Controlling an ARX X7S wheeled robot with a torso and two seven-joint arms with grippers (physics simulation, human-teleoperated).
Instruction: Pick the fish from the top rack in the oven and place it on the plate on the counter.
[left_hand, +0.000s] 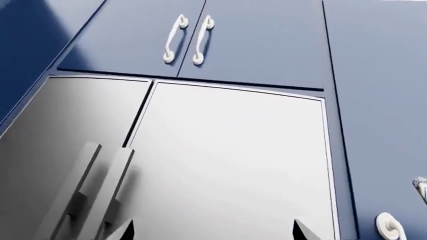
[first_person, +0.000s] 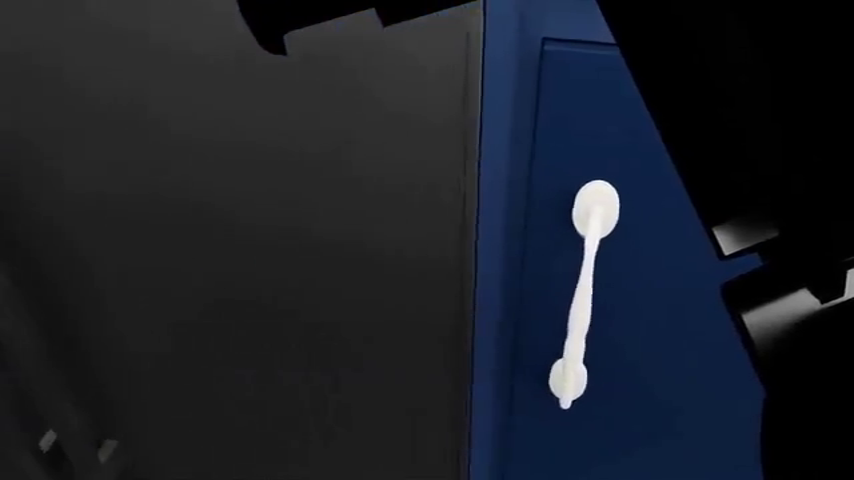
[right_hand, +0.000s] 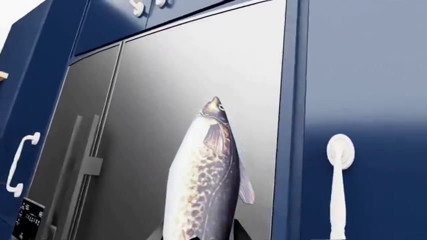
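one fish (right_hand: 203, 175) stands head-up between the right gripper's (right_hand: 199, 234) two fingers, clamped, before a steel fridge (right_hand: 167, 100) with two doors. the left gripper (left_hand: 212, 232) spreads wide, empty, beneath two white cabinet handles (left_hand: 175, 39).

Head cam is looking super dim, left half nearly black w/ only the white handle (first_person: 583, 295) popping. Both wrist views are showing bright, soft sheen on the steel doors (left_hand: 233, 165), everything staying sharp, no blur.
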